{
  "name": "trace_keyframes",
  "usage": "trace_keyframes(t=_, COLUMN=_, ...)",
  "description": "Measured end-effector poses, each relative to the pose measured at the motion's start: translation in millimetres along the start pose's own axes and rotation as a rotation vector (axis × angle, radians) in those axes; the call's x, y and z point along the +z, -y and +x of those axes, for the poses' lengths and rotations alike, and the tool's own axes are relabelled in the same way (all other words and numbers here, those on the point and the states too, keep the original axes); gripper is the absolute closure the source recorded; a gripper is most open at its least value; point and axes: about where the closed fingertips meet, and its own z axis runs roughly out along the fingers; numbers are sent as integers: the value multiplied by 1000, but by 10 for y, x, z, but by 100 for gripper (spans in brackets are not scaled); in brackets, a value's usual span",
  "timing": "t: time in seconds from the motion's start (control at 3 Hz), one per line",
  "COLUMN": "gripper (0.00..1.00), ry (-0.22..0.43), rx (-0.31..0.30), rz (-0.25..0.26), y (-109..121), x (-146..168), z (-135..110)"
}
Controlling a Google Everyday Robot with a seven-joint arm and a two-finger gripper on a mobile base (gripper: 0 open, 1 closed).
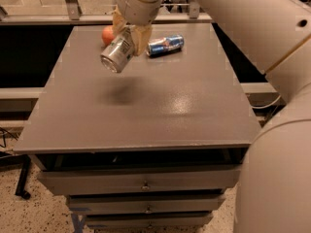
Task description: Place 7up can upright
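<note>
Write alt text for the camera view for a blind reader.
The gripper holds a silver-white aluminium 7up can tilted in the air above a grey cabinet top. Behind, a blue can lies on its side near a round orange fruit.

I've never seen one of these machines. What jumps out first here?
The big cream arm reaches in from the upper right, its end effector clamped on a silver 7up can held tilted above the grey table. Behind it, a blue can lies on its side near an orange fruit.

Grey table (pixel 155 115), below the gripper (pixel 129 37), carries blue can (pixel 165 44), orange fruit (pixel 107 34).
</note>
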Motion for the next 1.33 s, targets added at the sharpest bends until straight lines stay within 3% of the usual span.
trace_keyframes(t=0.33, gripper=100, ry=3, rx=-16, rz=33, y=-20, x=14, z=-70)
trace_keyframes(t=0.67, gripper=100, ry=38, rx=-114, rz=136, y=-88, x=-108, z=-405)
trace_keyframes(t=1.0, gripper=100, ry=162, rx=-192, rz=305, y=-117, x=21, z=-760)
trace_keyframes(t=1.33, gripper=100, ry=243, rx=-144, rz=617, y=128, x=-152, z=-483)
